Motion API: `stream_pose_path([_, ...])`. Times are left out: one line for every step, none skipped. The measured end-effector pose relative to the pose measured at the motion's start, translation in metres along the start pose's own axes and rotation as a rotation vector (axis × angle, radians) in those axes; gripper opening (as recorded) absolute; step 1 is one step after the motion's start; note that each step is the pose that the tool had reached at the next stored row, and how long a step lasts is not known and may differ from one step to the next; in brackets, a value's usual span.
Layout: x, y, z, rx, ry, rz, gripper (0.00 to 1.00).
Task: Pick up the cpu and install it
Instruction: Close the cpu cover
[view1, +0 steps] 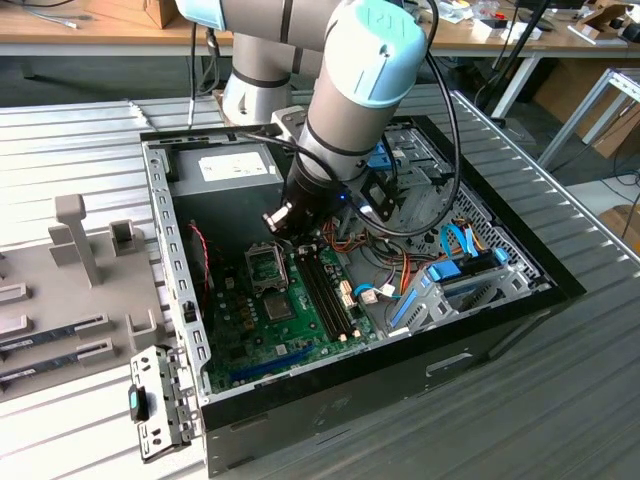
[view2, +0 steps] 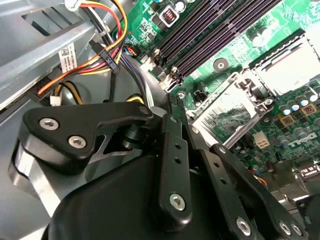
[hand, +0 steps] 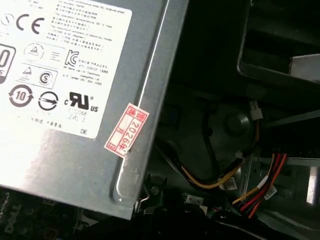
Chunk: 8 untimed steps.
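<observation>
My gripper (view1: 277, 221) hangs low inside the open computer case (view1: 180, 300), just above and behind the metal-framed socket (view1: 265, 268) on the green motherboard (view1: 240, 330). In the second wrist view the gripper's black linkage (view2: 172, 165) fills the foreground. Beyond it lies the socket (view2: 227, 107) with a shiny patterned inside. A pale square plate (view2: 292, 65) sits just past the socket. The cpu is hidden or out of view. The arm's wrist blocks the exterior view of what sits between the jaws.
The grey power-supply box (view1: 225, 165) (hand: 65, 100) stands close behind the gripper. Black memory slots (view1: 325, 290) (view2: 220, 35) run beside the socket. Bundled cables (view1: 400, 270) and blue drive brackets (view1: 450, 270) crowd the exterior view's right. A grey parts tray (view1: 60, 290) lies outside the case on the exterior view's left.
</observation>
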<state>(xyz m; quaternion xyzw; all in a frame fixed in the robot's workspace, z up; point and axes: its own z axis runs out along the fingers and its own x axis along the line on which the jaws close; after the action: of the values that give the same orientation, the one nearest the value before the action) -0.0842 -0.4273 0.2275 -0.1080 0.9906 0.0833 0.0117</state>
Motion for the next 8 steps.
stream_pose_path([0.0,0.0,0.0001,-0.0002,0.0008,-0.005,0.11])
stream_pose_path([0.0,0.0,0.0002,-0.0005,0.0021,-0.013,0.11])
stream_pose_path([0.0,-0.0001,0.0003,-0.0007,0.003,-0.018,0.11])
stream_pose_path([-0.0001,-0.0001,0.0005,-0.0012,0.0046,-0.028,0.11])
stream_pose_path([-0.0003,-0.0002,0.0008,-0.0017,0.007,-0.043,0.11])
stream_pose_path([-0.0004,-0.0003,0.001,-0.0021,0.0081,-0.049,0.11])
stream_pose_path([-0.0007,-0.0004,0.0013,-0.0024,0.0088,-0.054,0.11])
stream_pose_path([-0.0008,-0.0005,0.0015,-0.0026,0.0103,-0.062,0.11])
